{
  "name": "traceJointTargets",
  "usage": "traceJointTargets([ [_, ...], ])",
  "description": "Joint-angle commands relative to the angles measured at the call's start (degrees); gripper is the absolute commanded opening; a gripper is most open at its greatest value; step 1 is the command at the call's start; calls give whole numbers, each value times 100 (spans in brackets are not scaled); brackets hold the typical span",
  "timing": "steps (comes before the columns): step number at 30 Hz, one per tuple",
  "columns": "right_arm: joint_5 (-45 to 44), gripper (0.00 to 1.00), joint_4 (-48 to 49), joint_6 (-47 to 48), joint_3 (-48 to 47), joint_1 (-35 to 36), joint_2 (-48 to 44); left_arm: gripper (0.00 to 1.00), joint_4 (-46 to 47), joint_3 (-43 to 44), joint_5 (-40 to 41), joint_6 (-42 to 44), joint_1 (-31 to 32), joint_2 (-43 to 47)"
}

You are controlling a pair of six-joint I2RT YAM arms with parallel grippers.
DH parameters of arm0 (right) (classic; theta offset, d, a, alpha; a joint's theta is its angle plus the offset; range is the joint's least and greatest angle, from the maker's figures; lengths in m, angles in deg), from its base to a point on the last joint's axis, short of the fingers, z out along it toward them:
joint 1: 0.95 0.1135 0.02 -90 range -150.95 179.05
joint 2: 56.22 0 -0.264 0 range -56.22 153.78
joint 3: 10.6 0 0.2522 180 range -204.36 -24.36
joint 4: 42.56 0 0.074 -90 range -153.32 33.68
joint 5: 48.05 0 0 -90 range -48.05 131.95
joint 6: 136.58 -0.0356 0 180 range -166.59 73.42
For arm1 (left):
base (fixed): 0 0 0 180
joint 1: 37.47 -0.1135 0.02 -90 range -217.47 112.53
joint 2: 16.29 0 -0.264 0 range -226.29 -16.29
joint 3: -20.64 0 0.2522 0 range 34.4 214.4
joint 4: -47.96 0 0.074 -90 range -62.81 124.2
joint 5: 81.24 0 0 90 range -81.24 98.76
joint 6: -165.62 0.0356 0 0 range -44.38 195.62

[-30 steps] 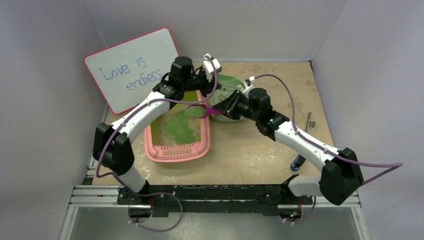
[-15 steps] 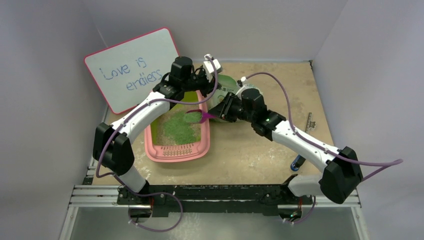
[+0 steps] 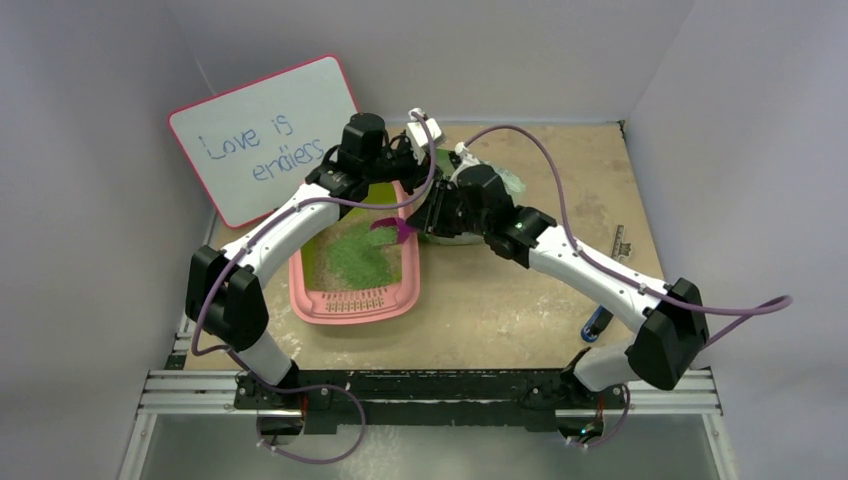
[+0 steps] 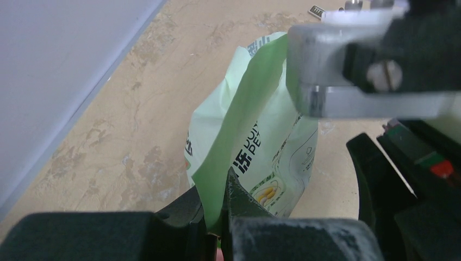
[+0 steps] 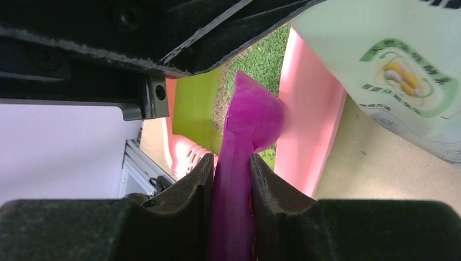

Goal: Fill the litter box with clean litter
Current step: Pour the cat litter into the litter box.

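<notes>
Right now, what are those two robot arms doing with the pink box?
The right gripper is shut on a purple scoop, holding it over the litter box. The left gripper pinches the top edge of the pale green bag beside it. Green clean litter already covers much of the box's floor.

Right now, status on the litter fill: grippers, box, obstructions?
Left gripper shut on bag edge. Right gripper shut on purple scoop, held over the litter box. Clean litter covers part of box floor. Nothing seen blocking.
</notes>
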Motion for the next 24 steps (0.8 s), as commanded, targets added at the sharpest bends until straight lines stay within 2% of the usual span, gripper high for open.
traceJointTargets([
  [1,-290,0,-249,461,-354,190,44,0,376,124,30,141,16,358],
  [7,-927,0,-233,681,-175,270,-230,0,333,115,77,179,10,369],
  [16,-480,0,-254,1199,-399,270,-72,0,443,53,96,109,14,342],
  [21,160,0,-207,938,-212,46,-321,0,389,13,126,152,14,386],
  [23,861,0,-230,887,-255,-255,-301,0,384,-16,143,162,16,377],
  [24,1504,0,-94,709,-163,-460,-333,0,384,-25,151,163,15,384],
])
